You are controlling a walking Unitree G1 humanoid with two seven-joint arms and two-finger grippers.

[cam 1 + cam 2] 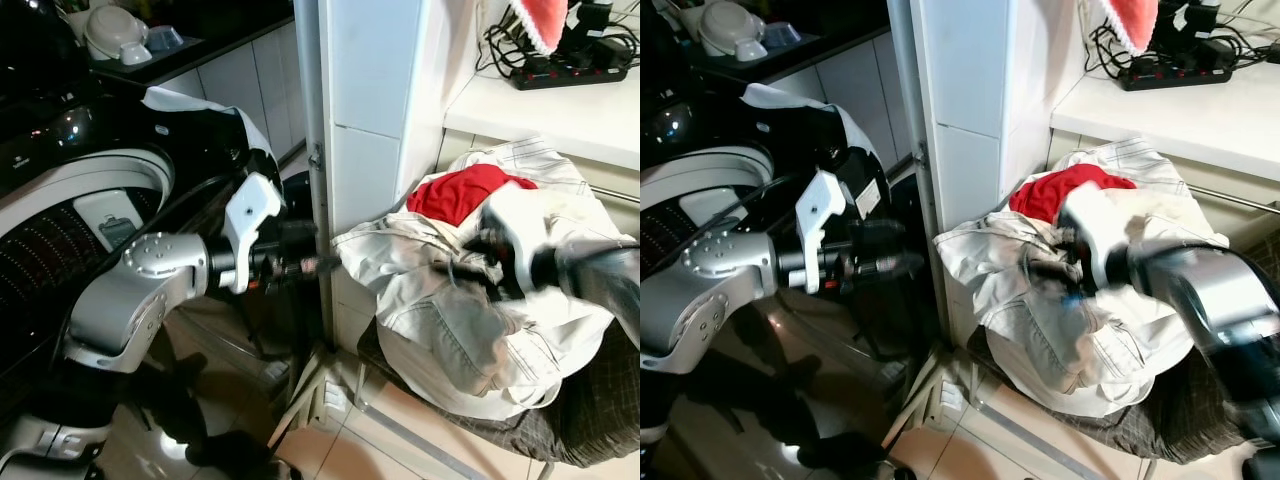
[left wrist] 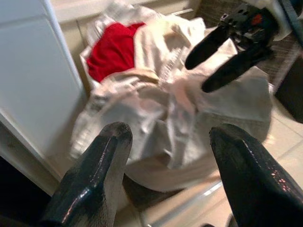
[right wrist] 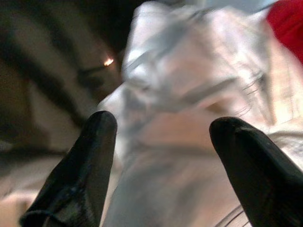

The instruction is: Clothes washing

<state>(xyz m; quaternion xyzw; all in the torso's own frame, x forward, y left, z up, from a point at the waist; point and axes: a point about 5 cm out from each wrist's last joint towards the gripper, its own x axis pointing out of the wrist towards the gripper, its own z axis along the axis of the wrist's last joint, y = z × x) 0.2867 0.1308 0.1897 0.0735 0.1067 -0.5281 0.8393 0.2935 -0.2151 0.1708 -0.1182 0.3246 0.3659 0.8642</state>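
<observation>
left wrist view: right gripper (image 2: pixel 215 61) spread over pale garment (image 2: pixel 156 109).

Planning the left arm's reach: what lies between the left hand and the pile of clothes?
In the left eye view the white cabinet corner stands between the left hand and the cream clothes pile. The left wrist view looks past it to the pile.

Light: bright indoor, even on white pillar (image 1: pixel 370 120) and worktop (image 1: pixel 560 110) | Shadow: dark at far left and under left arm | Glare: on glossy floor (image 1: pixel 180 445) | Blur: right tool (image 1: pixel 1055 270) motion-smeared; right wrist view soft, pale clothes (image 3: pixel 189 118) out of focus
</observation>
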